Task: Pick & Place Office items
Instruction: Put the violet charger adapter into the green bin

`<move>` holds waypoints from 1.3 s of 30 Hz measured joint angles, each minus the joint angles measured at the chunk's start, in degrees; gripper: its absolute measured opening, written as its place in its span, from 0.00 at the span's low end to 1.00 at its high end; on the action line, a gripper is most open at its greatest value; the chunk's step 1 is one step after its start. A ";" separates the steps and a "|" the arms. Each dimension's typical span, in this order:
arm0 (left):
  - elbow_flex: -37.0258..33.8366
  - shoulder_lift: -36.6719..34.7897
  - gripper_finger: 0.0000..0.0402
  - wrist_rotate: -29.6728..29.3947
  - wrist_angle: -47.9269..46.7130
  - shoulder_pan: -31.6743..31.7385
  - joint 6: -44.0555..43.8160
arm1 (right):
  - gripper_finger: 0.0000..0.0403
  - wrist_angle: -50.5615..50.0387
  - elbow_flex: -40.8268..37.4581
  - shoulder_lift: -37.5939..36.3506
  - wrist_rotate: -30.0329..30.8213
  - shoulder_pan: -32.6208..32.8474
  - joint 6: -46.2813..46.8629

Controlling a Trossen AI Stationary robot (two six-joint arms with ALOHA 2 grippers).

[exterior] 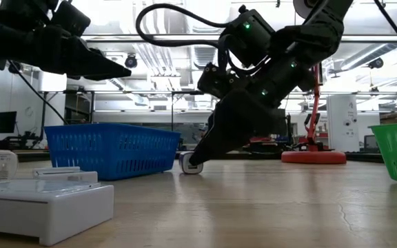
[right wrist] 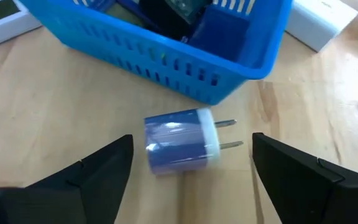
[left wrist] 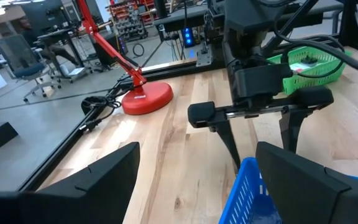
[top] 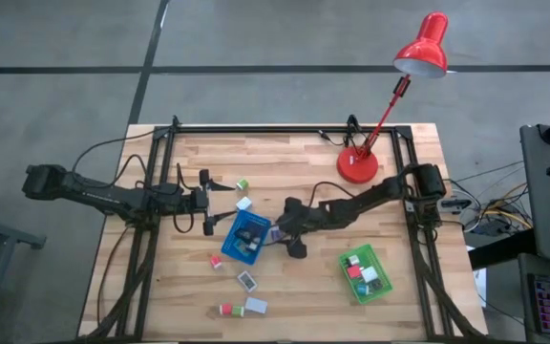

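A small blue plug adapter [right wrist: 180, 142] with a white end and two metal prongs lies on its side on the table, just outside the blue tray's [right wrist: 166, 59] right wall. My right gripper [right wrist: 191, 165] is open, slanting down, one finger on either side of the adapter with a gap on both sides. In the high view the adapter [top: 274, 234] sits between the blue tray [top: 246, 237] and that gripper [top: 282, 233]. My left gripper [top: 220, 204] hovers open to the left of the blue tray, with nothing between its fingers [left wrist: 86, 180].
The blue tray holds several items. A green tray [top: 365, 273] with several items stands at the near right. Loose small blocks lie around the blue tray: [top: 242, 183], [top: 216, 261], [top: 247, 280]. White boxes [exterior: 40, 200] sit near the front edge. A red desk lamp [top: 358, 164] stands at the far right.
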 joint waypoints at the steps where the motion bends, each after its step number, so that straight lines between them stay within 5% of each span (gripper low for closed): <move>1: 0.00 0.00 0.81 0.02 0.00 0.00 0.00 | 0.75 0.00 0.00 0.00 0.00 0.13 0.00; 14: 0.00 0.00 0.81 0.07 0.00 -0.03 -0.22 | 0.34 0.08 0.04 0.00 0.94 0.75 0.02; 39: 0.00 0.00 0.81 0.11 0.00 -0.02 -0.24 | 0.34 -0.09 0.04 0.00 4.83 3.82 1.73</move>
